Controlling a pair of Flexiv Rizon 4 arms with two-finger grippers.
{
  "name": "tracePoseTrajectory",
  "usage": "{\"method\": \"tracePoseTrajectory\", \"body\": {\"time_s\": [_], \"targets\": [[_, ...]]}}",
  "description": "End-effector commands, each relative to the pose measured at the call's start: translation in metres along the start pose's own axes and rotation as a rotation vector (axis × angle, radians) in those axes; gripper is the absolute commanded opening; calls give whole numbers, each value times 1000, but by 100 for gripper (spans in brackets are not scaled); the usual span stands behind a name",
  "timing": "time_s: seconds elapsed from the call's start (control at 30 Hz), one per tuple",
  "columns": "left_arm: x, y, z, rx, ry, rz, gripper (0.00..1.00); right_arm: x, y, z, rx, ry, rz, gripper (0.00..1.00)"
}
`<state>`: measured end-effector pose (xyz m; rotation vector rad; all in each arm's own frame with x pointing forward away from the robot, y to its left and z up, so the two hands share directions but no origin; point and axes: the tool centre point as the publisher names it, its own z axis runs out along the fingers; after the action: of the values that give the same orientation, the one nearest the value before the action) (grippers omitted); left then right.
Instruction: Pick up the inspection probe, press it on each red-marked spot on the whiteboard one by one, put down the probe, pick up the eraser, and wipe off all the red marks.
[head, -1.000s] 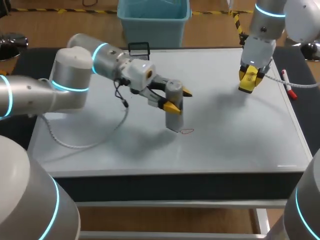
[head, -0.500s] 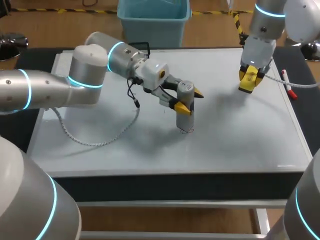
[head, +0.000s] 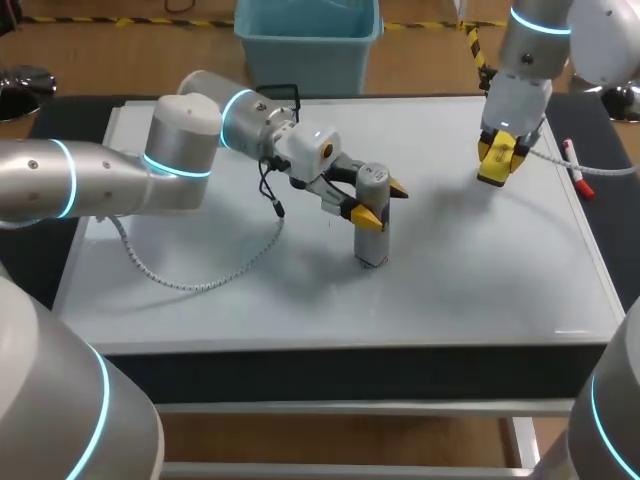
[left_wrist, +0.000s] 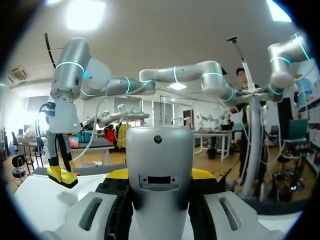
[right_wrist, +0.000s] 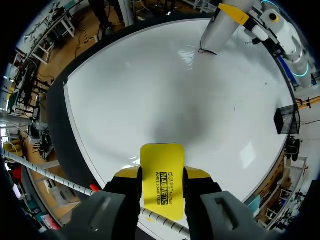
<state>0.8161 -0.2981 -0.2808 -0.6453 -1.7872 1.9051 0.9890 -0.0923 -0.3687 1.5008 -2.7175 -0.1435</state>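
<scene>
Here, probe (head: 371, 238) upright, tip on whiteboard (head: 490, 275), clamped in left claw (head: 380, 201)

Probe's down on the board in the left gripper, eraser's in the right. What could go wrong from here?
1. The grey cylindrical probe is held high up by the left gripper; a sideways move while its base presses the whiteboard could tilt it or smear the red mark.
2. The white cable hanging slack above the board might snag.
3. The yellow eraser in the right gripper hangs above the board; lowering it early could wipe unpressed marks.
</scene>
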Motion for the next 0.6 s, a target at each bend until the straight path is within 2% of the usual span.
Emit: {"method": "tracePoseTrajectory", "body": {"time_s": [0.03,0.6], "targets": [[-3,3,-2,9,8,-3,0,0,-1,0,2,3,-2,0],[-8,9,-3,12,6,-32,0,0,-1,0,2,3,-2,0]]}}
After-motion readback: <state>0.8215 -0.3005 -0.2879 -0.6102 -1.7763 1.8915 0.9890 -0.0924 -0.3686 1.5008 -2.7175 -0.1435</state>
